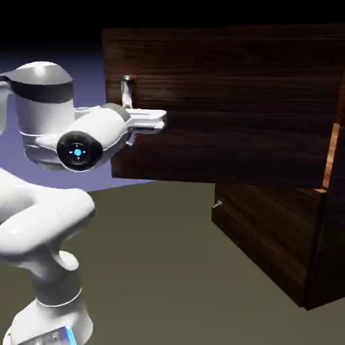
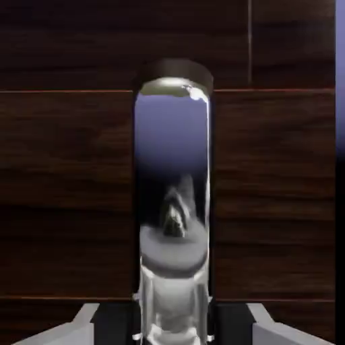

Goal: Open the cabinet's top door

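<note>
Olive-grey table (image 1: pixel 155 269) under a blue-violet backdrop carries the white arm, whose tool (image 1: pixel 135 120) is clenched on the vertical silver bar handle (image 1: pixel 127 92), which fills the hand view's middle between both fingertips (image 2: pixel 77 327). Beyond it, the top door (image 1: pixel 229 101) stands swung out from the cabinet (image 1: pixel 283 242), its orange-brown edge showing at the exterior view's right.

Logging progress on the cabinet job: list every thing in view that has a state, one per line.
Upper dark wood-grain door panel: swung partly open, orange-brown edge showing.
Thin silver bar handle: between the jaws, which look closed on it.
Lower dark wood-grain panel: looks shut.
White arm's two-finger gripper: at the handle, apparently gripping it.
</note>
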`<act>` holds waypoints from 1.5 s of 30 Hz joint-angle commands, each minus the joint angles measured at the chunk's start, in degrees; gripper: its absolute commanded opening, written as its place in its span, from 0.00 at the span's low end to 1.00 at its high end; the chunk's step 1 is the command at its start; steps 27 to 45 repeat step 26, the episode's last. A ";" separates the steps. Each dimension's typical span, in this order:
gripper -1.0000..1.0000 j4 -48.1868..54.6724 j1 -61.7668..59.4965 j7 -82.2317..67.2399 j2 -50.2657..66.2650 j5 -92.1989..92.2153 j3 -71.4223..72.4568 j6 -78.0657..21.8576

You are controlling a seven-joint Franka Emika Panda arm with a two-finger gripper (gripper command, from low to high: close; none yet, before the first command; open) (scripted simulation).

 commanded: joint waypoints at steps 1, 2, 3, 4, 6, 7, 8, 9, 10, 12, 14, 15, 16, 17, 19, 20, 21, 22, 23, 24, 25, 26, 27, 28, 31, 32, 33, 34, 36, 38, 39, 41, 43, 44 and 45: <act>0.00 1.20 0.67 -1.17 2.08 -1.74 -1.45 -1.09; 0.00 2.46 1.40 -2.32 4.15 -3.43 -2.87 -2.12; 0.00 3.77 2.19 -3.45 6.23 -5.07 -4.27 -3.15; 0.00 5.15 3.05 -4.57 8.31 -6.65 -5.67 -4.18; 0.00 8.07 4.95 -6.75 12.46 -9.69 -8.43 -6.31; 0.00 9.62 5.99 -7.82 14.54 -11.12 -9.81 -7.41; 0.00 11.23 7.08 -8.88 16.61 -12.51 -11.20 -8.55; 0.00 12.90 8.23 -9.93 18.69 -13.84 -12.58 -9.71; 0.00 14.62 9.42 -10.98 20.77 -15.12 -13.97 -10.91; 0.00 18.23 11.92 -13.08 24.92 -17.50 -16.77 -13.44; 0.00 22.01 14.55 -15.22 29.07 -19.65 -19.61 -16.14; 0.00 23.95 15.90 -16.30 31.15 -20.64 -21.03 -17.55; 0.00 25.93 17.25 -17.41 33.23 -21.57 -22.47 -19.00; 0.00 27.93 18.61 -18.55 35.30 -22.44 -23.91 -20.48; 0.00 31.96 21.31 -20.93 39.46 -24.02 -26.79 -23.56; 0.00 33.97 22.61 -22.19 41.53 -24.73 -28.22 -25.14; 0.00 35.97 23.88 -23.49 43.61 -25.40 -29.65 -26.73; 0.00 37.97 25.12 -24.83 45.69 -26.04 -31.07 -28.35; 0.00 39.93 26.29 -26.25 47.76 -26.64 -32.46 -29.97; 0.00 41.85 27.32 -27.77 49.84 -27.21 -33.78 -31.61; 0.00 43.73 28.27 -29.35 51.92 -27.77 -35.05 -33.24; 0.00 45.63 29.20 -31.00 54.04 -28.33 -36.33 -34.90; 0.00 45.63 29.20 -31.00 54.04 -28.33 -36.33 -34.90; 0.00 45.63 29.20 -31.00 54.04 -28.33 -36.33 -34.90; 0.00 45.63 29.20 -31.00 54.04 -28.33 -36.33 -34.90; 0.00 45.63 29.20 -31.00 54.04 -28.33 -36.33 -34.90; 0.00 45.63 29.20 -31.00 54.04 -28.33 -36.33 -34.90; 0.00 45.63 29.20 -31.00 54.04 -28.33 -36.33 -34.90; 0.00 45.63 29.20 -31.00 54.04 -28.33 -36.33 -34.90; 0.00 45.63 29.20 -31.00 54.04 -28.33 -36.33 -34.90; 0.00 45.63 29.20 -31.00 54.04 -28.33 -36.33 -34.90; 0.00 45.63 29.20 -31.00 54.04 -28.33 -36.33 -34.90; 0.00 45.63 29.20 -31.00 54.04 -28.33 -36.33 -34.90; 0.00 45.63 29.20 -31.00 54.04 -28.33 -36.33 -34.90; 0.00 45.63 29.20 -31.00 54.04 -28.33 -36.33 -34.90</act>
